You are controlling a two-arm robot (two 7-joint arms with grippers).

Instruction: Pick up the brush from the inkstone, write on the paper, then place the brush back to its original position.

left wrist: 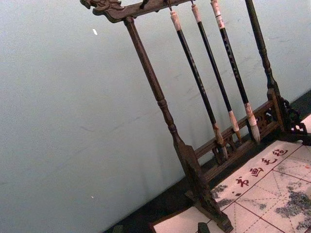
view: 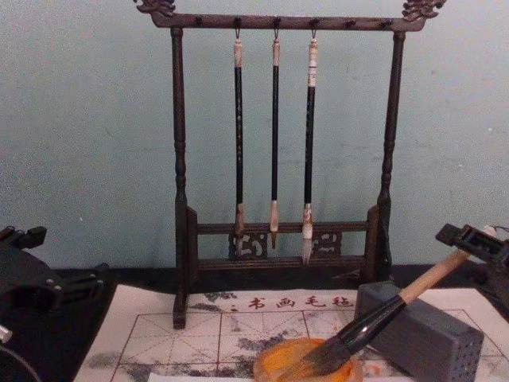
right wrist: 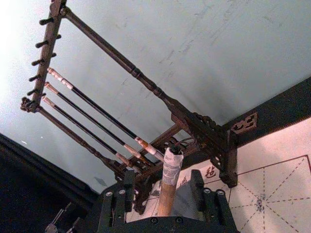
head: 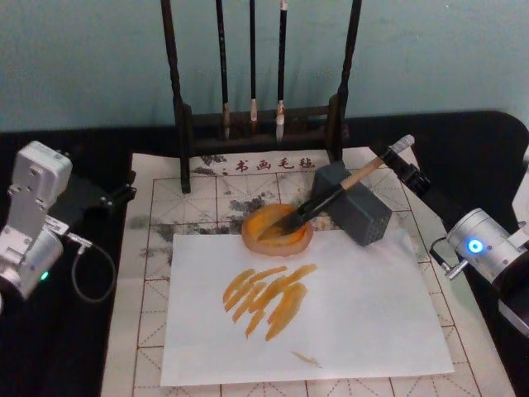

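The brush [head: 331, 197] leans across the grey block [head: 354, 205], its bristles in the inkstone [head: 277, 232] at the far edge of the white sheet [head: 364, 306], which lies on the paper [head: 207, 198]. The right gripper [head: 402, 162] is at the handle's top; the right wrist view shows its jaws apart on either side of the handle. The left gripper [head: 116, 197] sits at the paper's left edge; its jaws are open. The chest view shows the whole rack [view: 180, 159] behind.

Right gripper [head: 400, 162] reaching in from the right, jaws apart, left gripper [head: 124, 192] parked at left
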